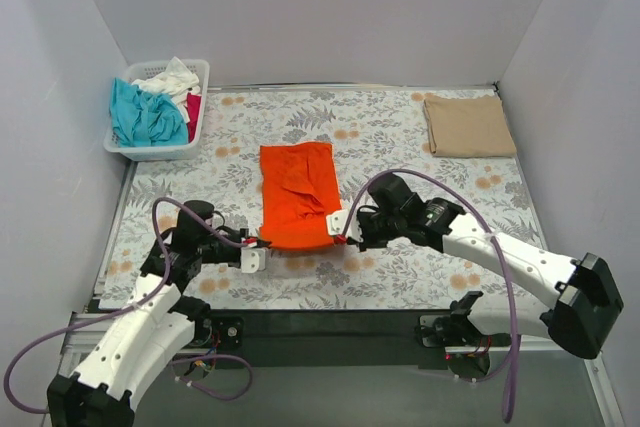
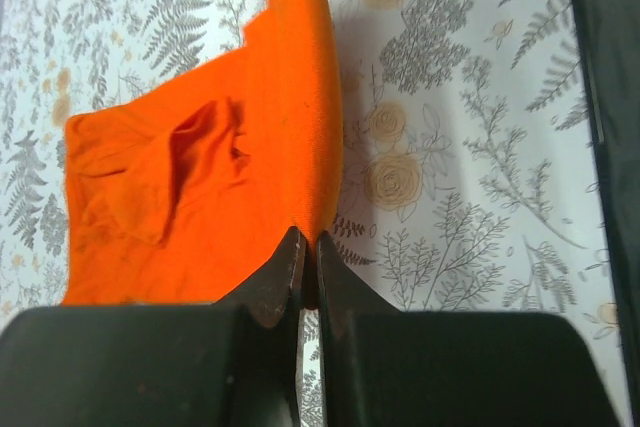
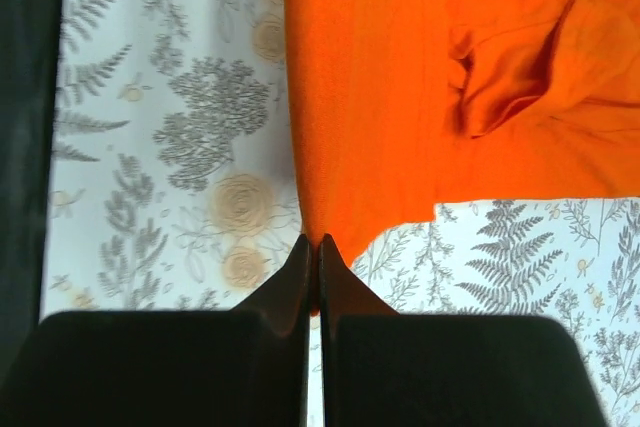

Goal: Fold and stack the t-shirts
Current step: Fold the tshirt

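Observation:
The bright orange t-shirt (image 1: pixel 296 194) lies partly folded mid-table. My left gripper (image 1: pixel 262 244) is shut on its near left corner, and my right gripper (image 1: pixel 342 231) is shut on its near right corner. The near hem is stretched between them. In the left wrist view the orange t-shirt (image 2: pixel 230 137) rises from the closed left gripper (image 2: pixel 308 247). In the right wrist view the orange t-shirt (image 3: pixel 430 77) runs from the closed right gripper (image 3: pixel 318 244). A folded tan t-shirt (image 1: pixel 467 125) lies at the far right. Teal, white and pink-red shirts (image 1: pixel 150 112) fill the basket.
The white slatted basket (image 1: pixel 158 150) stands at the far left corner. White walls close the table on three sides. The dark front edge of the table (image 1: pixel 330 322) runs between the arm bases.

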### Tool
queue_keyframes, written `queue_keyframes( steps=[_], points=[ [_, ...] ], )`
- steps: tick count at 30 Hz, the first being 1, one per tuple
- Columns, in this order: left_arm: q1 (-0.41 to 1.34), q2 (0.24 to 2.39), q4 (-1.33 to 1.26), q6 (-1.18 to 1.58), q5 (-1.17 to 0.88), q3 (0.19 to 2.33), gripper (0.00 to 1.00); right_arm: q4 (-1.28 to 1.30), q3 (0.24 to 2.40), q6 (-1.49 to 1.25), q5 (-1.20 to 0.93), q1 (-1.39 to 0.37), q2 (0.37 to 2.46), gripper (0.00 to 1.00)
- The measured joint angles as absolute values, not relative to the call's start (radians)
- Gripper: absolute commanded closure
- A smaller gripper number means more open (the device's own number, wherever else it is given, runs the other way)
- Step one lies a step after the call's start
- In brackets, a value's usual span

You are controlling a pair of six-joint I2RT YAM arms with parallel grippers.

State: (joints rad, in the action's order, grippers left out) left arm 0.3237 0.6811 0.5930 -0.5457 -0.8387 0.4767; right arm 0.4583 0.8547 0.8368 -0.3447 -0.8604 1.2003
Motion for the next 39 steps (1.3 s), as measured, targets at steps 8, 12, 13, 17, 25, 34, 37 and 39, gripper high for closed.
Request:
queue_keyframes(
  steps=[8,12,13,17,25,34,37,39],
  points=[
    [0.325,0.562,0.748,-0.406,-0.850,0.580,1.00,0.559,0.943,0.815,-0.342,-0.874,1.172,0.99],
    [0.324,0.601,0.715,-0.308,-0.822,0.599,1.00,0.571,1.010,0.820,-0.336,-0.865,1.230,0.99],
    [0.324,0.620,0.699,-0.284,-0.813,0.603,1.00,0.573,1.023,0.821,-0.336,-0.859,1.247,0.99],
    [0.315,0.683,0.616,-0.214,-0.789,0.608,1.00,0.582,1.076,0.831,-0.341,-0.817,1.314,0.99],
    [0.176,0.860,0.495,-0.196,-0.840,0.680,1.00,0.585,1.195,0.877,-0.356,-0.748,1.401,0.99],
    [0.094,1.138,0.384,-0.192,-0.900,0.782,1.00,0.573,1.347,0.916,-0.399,-0.657,1.605,0.99],
    [0.094,1.210,0.344,-0.173,-0.902,0.795,1.00,0.573,1.400,0.918,-0.412,-0.627,1.684,0.99],
    [0.094,1.259,0.317,-0.153,-0.898,0.811,1.00,0.575,1.438,0.916,-0.426,-0.607,1.736,0.99]
  ],
)
